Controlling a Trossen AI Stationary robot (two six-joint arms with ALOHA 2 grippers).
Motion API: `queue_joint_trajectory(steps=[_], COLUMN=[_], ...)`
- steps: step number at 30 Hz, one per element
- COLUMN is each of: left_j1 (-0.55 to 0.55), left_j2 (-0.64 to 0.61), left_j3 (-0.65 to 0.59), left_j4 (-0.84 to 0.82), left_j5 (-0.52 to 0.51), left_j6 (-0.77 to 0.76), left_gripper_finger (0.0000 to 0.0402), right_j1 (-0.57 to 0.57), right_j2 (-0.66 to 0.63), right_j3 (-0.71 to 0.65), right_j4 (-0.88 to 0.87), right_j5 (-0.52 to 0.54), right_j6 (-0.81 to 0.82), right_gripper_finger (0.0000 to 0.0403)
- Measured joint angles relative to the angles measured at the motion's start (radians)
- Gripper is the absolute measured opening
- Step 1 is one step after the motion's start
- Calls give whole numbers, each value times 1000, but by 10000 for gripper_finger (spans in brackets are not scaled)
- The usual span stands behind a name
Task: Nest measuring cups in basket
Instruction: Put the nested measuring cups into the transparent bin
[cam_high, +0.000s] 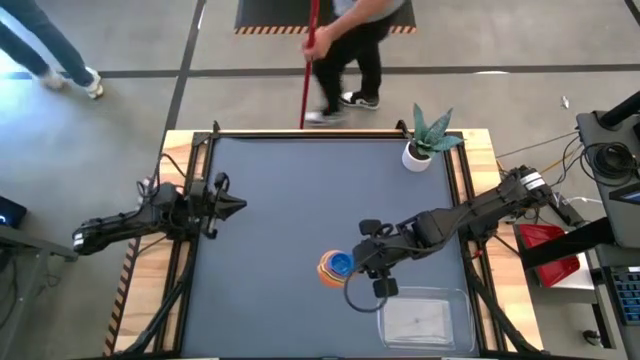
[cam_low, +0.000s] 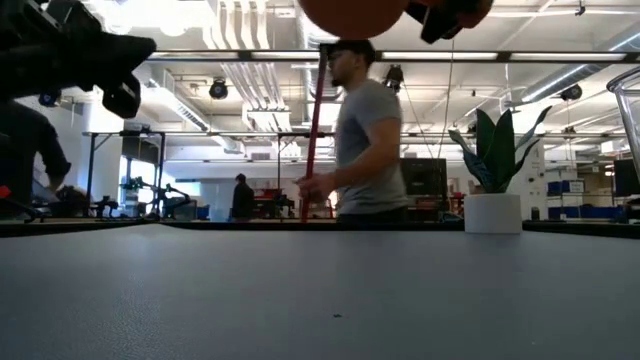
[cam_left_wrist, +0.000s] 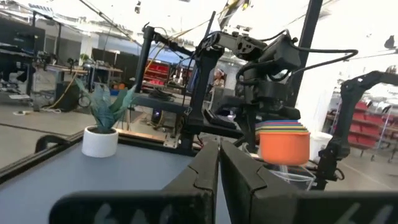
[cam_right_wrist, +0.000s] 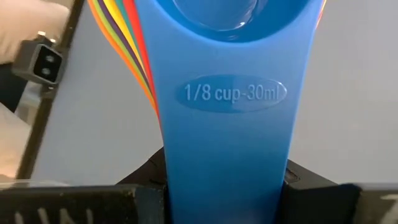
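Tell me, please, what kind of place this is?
Probably a robotics lab in an open industrial hall: exposed ceiling ducts, more workbenches with equipment behind, a person walking past, and a floor marked with hazard stripes.

Bright overhead light, perhaps slight blur

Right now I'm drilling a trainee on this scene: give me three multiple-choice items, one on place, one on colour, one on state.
1. Where is the plant pot?
A. far right corner
B. inside the basket
C. under the left gripper

2. What colour is the topmost cup?
A. white
B. blue
C. black

3. The right gripper is:
A. open and idle
B. out of view
C. shut on the cup stack

Answers: 1 A, the pot stands by the table's far right edge. 2 B, the blue handle fills the right wrist view. 3 C, the stack hangs lifted beside the basket.
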Motion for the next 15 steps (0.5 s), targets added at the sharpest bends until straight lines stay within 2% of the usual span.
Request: queue_joint_trajectory(steps=[2,15], left_j1=[0,0], left_j2=[0,0], left_j3=[-40,-39], left_j4=[53,31], left_j5=[0,9], left_j6=[-25,-38], left_gripper_finger=[0,0], right_j1=[14,119], right_j2=[-22,-218], right_j3=[-24,-171], right_j4=[17,29], right_j5=[0,27], right_j6=[11,140], right_gripper_finger=[119,119])
